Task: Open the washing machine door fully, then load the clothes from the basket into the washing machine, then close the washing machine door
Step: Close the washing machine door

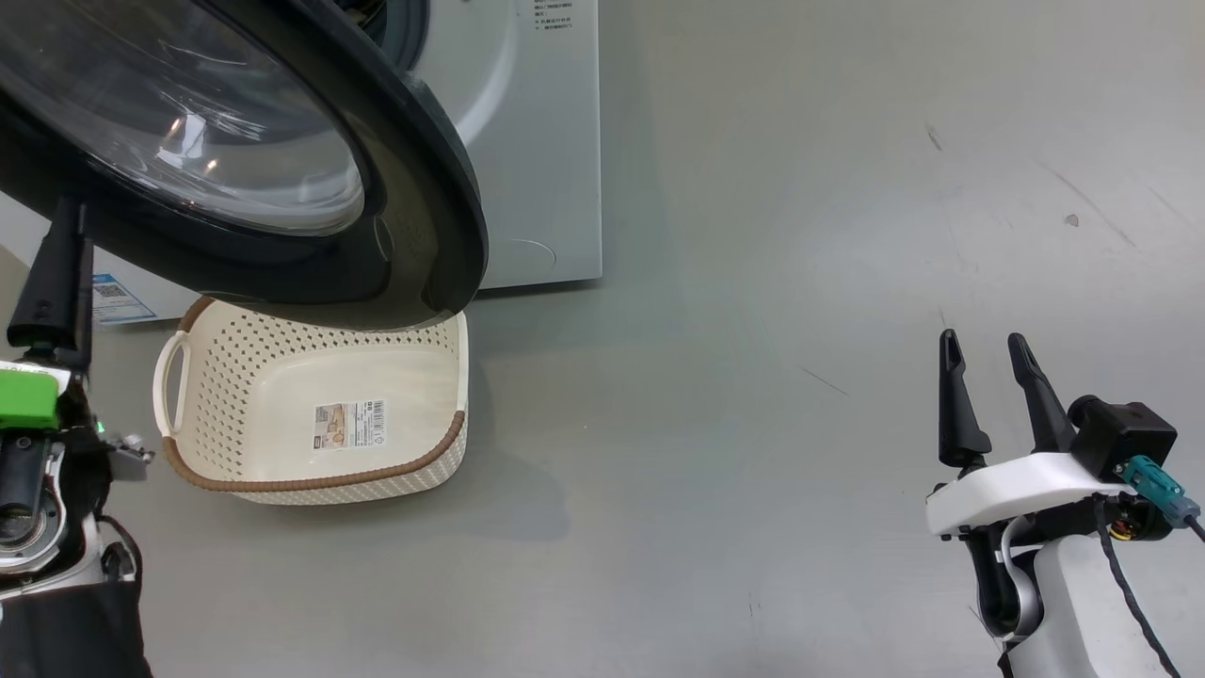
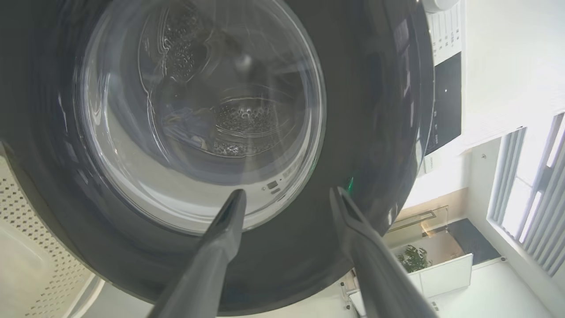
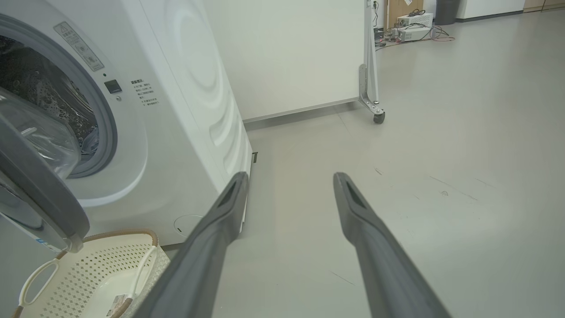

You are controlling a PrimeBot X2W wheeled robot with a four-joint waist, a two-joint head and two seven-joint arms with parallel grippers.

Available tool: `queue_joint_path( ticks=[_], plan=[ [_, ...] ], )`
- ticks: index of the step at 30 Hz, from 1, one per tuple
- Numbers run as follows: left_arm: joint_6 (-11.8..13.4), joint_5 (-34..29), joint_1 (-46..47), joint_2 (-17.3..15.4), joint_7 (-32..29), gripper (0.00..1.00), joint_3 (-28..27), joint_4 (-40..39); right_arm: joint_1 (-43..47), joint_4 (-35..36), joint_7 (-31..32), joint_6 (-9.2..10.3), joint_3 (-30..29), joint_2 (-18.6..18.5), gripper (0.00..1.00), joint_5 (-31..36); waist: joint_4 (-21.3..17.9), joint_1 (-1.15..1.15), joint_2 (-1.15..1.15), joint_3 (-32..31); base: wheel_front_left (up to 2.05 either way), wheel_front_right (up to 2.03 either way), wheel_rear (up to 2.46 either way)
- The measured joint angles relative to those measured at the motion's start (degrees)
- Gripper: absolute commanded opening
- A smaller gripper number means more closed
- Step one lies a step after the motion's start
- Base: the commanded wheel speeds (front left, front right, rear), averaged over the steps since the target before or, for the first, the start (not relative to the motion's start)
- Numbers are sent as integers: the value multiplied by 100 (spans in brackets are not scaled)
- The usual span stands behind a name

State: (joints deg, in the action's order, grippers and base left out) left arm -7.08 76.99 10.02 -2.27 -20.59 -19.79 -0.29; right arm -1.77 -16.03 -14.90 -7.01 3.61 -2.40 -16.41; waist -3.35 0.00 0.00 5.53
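Observation:
The washing machine door (image 1: pixel 414 188), black-rimmed with a bulging glass bowl, stands part-way open over the basket (image 1: pixel 311 480). The basket is empty apart from its label sticker. My left gripper (image 2: pixel 289 196) is open just short of the door's (image 2: pixel 375 110) black rim, holding nothing. One of its dark fingers (image 1: pixel 55 273) rises at the far left edge of the head view. Through the glass, a bluish patch of the clothes (image 2: pixel 185 128) shows dimly inside the drum. The right gripper (image 1: pixel 984 339) hangs open over bare floor, well right of the white washing machine (image 1: pixel 537 141).
In the right wrist view, the washing machine (image 3: pixel 185 110) shows its grey-ringed drum mouth, with the door (image 3: pixel 39 185) and basket (image 3: pixel 88 265) at the left. Behind stands a white wheeled panel (image 3: pixel 287 53) with a caster (image 3: pixel 378 117). Grey floor (image 1: pixel 800 282) stretches right.

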Motion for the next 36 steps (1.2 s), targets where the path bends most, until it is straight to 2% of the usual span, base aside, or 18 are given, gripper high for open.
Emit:
queue_joint_path(
  ticks=[4,10,15,20,28,36],
  plan=[
    [-1,-745,-140,-313,394,100,297,-312,0,3,0,0,1,2,100,0,9,0,0,8,0,0,0],
    [-2,-2112,-468,-817,1368,100,722,-547,-1,19,0,0,26,4,100,3,22,0,0,32,0,0,0],
    [-3,-3336,-865,-1369,1981,100,1328,-463,-3,37,0,0,73,9,100,44,18,0,0,71,0,0,0],
    [-4,-4273,-1145,-1695,2621,100,1947,-249,-5,45,0,0,71,8,100,44,5,0,0,88,0,0,0],
    [-20,-5326,-1445,-1756,3524,100,2204,352,-6,57,0,0,60,9,100,44,-31,0,0,73,0,0,0],
    [115,-5569,-1546,-1372,3529,100,2231,769,-5,67,0,0,54,10,100,45,-73,0,0,-1,0,0,0]
  ],
)
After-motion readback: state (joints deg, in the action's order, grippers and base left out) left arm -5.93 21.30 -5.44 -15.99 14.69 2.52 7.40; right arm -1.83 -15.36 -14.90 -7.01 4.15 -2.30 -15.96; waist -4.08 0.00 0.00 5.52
